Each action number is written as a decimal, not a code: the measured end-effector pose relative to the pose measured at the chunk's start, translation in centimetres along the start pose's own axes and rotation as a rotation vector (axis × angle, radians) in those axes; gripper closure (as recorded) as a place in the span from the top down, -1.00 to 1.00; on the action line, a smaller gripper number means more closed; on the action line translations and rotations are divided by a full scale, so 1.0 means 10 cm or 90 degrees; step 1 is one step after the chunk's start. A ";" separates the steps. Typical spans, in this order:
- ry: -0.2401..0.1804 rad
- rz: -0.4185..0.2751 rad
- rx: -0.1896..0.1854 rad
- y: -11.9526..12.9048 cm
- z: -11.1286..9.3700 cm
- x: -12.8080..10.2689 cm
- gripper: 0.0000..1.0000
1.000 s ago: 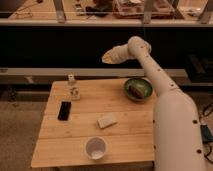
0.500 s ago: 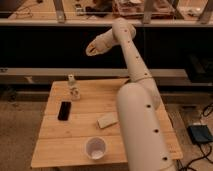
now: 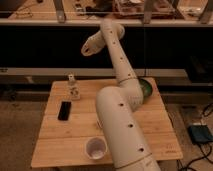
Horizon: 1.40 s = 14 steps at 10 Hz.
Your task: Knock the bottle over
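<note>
The bottle [image 3: 73,88] stands upright near the back left of the wooden table [image 3: 55,145]. It is small, slim and whitish, with a narrower pale cap. The gripper [image 3: 86,50] is at the end of my white arm, raised well above the table. It is above the bottle and a little to its right, not touching it. My arm [image 3: 120,125] runs down across the middle of the view and hides part of the table.
A flat black rectangular object [image 3: 64,110] lies in front of the bottle. A white round cup [image 3: 95,148] stands near the front edge. A green bowl [image 3: 145,90] shows partly behind the arm at the back right. Dark shelving stands behind the table.
The arm has swung left, so the gripper went from above the gap between the bottle and the bowl to near above the bottle. The arm now hides the pale block and most of the bowl. The bottle has not moved.
</note>
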 end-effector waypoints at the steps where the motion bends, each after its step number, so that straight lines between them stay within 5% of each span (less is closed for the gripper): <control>1: 0.028 -0.021 0.007 -0.01 0.02 0.12 -0.94; 3: 0.063 -0.053 0.032 -0.09 0.05 0.27 -0.94; 5: 0.053 -0.076 0.046 -0.11 0.13 0.22 -0.94; 8: 0.023 -0.098 0.041 -0.03 0.16 0.11 -0.94; 14: 0.042 -0.124 0.023 0.14 0.09 0.25 -0.94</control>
